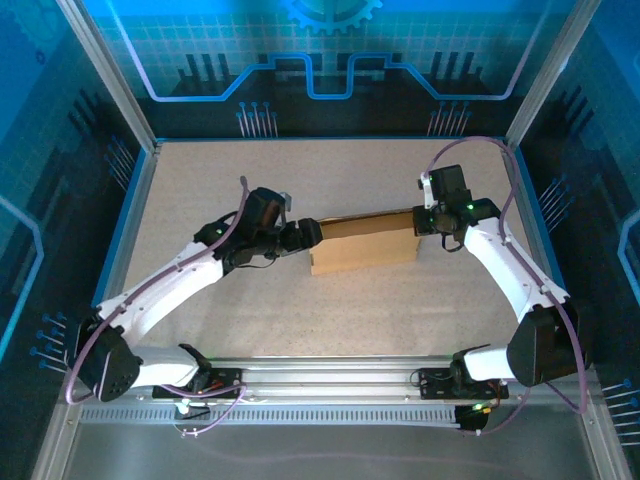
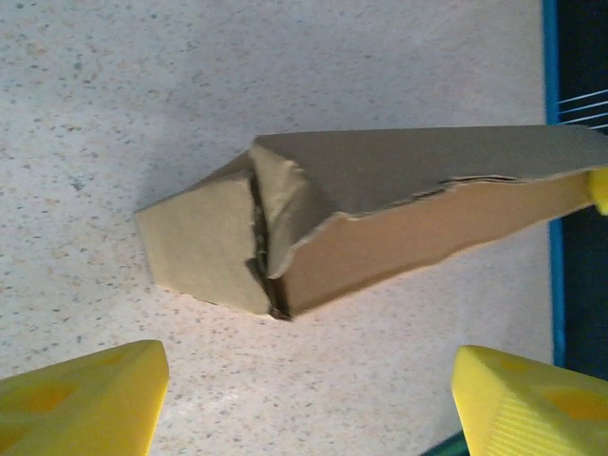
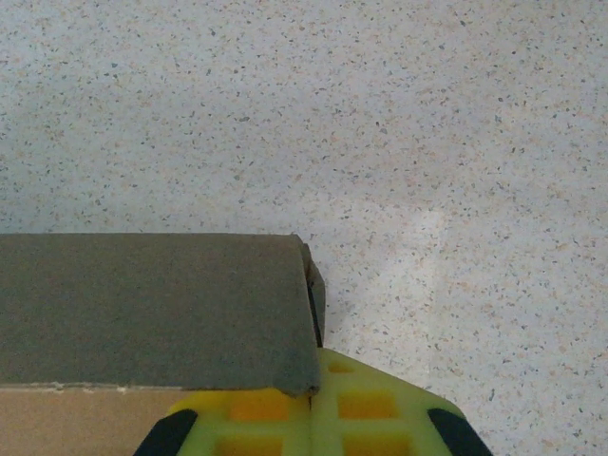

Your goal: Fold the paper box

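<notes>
The paper box point(image 1: 362, 245) was held above the speckled table point(image 1: 250, 180) near the middle, between the two arms. In the top view its long axis ran left to right across the table. It was slightly skewed, with the right end a little farther from the arm bases than the left end. The darker lid panel faced up and back, and the lighter front wall faced the bases.

The left hand point(image 1: 303, 235) sat at the box's left end, pointing along its length. In the left wrist view the hand point(image 2: 309, 385) was spread wide. Its two yellow fingertips point(image 2: 81, 399) stood well apart at the bottom corners, clear of the cardboard and gripping nothing. The paper box point(image 2: 399, 214) stretched away from that camera. Its near end was a folded, creased flap, and a ragged lid edge ran over the front wall.

The right hand point(image 1: 428, 218) met the box's right end. In the right wrist view the hand point(image 3: 312, 410) had its yellow fingers point(image 3: 370, 408) drawn together with no gap. They were touching the end corner of the paper box point(image 3: 152, 309), whose lid reached away to the left of that view. A thin edge of cardboard was pinched between the fingers.
</notes>
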Controlling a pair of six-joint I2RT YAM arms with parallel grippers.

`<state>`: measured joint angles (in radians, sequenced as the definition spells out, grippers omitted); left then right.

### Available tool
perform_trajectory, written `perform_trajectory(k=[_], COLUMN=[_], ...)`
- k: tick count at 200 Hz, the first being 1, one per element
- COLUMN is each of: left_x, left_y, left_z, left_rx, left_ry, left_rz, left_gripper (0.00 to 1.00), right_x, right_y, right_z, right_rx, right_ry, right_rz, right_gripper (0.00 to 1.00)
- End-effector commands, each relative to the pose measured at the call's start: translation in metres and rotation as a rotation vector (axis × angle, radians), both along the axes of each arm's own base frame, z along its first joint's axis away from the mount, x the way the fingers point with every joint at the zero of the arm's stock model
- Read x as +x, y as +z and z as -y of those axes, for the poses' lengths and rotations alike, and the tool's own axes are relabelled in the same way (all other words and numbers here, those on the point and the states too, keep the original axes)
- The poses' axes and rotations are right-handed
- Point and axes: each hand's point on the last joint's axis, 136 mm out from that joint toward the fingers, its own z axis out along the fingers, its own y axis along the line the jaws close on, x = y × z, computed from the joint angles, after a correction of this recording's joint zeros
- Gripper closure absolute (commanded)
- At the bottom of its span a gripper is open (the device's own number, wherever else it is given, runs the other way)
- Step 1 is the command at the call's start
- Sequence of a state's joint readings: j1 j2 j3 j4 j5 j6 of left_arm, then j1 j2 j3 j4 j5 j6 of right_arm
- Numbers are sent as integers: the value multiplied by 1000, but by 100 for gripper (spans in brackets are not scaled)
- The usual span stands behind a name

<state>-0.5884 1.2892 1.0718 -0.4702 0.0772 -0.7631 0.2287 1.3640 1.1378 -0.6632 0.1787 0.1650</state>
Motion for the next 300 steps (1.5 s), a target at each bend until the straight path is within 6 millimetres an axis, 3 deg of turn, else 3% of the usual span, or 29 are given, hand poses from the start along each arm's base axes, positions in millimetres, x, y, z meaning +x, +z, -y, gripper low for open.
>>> perform_trajectory(k=[1, 44, 73, 108, 141, 183, 214, 265, 300], left_x=[-2, 36, 55, 62, 61, 49, 40, 23, 16], left_y=[9, 7, 17, 3, -15, -26, -35, -66, -86], left_z=[6, -25, -15, -5, 0, 5, 3, 6, -1], left_rx=[-79, -138, -176, -171, -172, -181, -174, -156, -137], left_ry=[4, 261, 251, 240, 235, 226, 250, 285, 333], left_rz=[-2, -31, -37, -114, -169, -206, -206, -260, -283], left_gripper=[22, 35, 38, 42, 62, 70, 71, 71, 74], right_x=[-42, -43, -44, -44, -44, -46, -50, -55, -54], right_y=[-48, -48, -45, -45, -45, -47, -51, -58, -63], right_z=[-2, -4, -4, -3, -3, -4, -4, -1, -2], right_rx=[-8, 3, 3, -1, 2, 13, 19, 17, 28], right_ry=[19, 23, 23, 21, 22, 15, 6, -7, -12], right_rz=[-232, -230, -226, -224, -224, -225, -230, -227, -225], right_gripper=[100, 100, 100, 100, 100, 100, 100, 100, 100])
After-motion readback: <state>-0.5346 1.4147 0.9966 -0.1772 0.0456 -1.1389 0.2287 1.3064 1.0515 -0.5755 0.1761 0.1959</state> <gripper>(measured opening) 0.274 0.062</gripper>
